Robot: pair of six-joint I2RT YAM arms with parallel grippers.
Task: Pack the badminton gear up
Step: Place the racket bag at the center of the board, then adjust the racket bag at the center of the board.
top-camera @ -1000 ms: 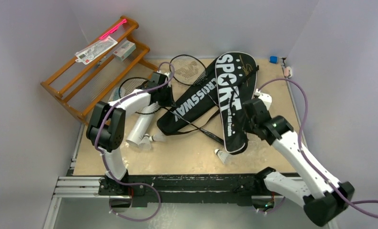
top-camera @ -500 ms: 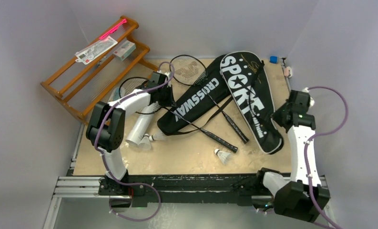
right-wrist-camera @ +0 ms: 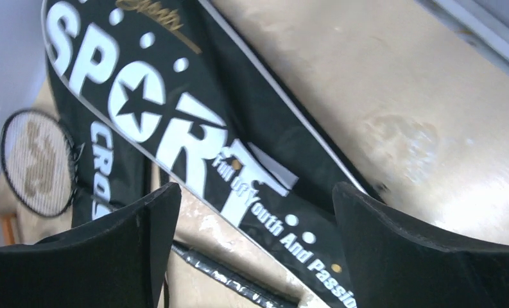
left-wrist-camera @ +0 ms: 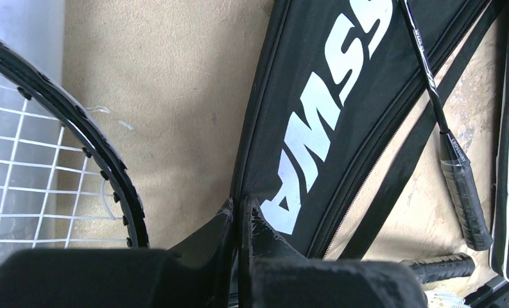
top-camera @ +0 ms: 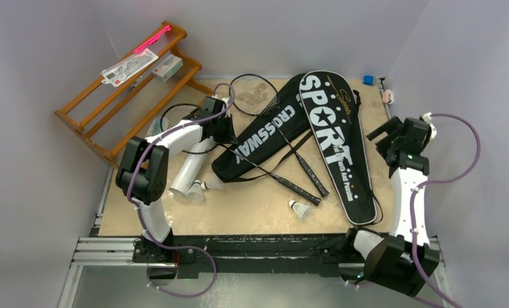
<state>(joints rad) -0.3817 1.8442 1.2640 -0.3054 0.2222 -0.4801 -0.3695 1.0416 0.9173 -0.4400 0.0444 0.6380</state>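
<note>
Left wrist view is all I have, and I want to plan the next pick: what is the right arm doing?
Observer: The right gripper is open and holds nothing, just right of the SPORT bag.
Operator: Any loose shuttlecock nearby?
Observer: One shuttlecock lies alone toward the front of the table, left of the SPORT bag's narrow end.
Operator: And the tube?
Observer: The white tube lies left of the CROSSWAY bag, with more shuttlecocks at its near end.
</note>
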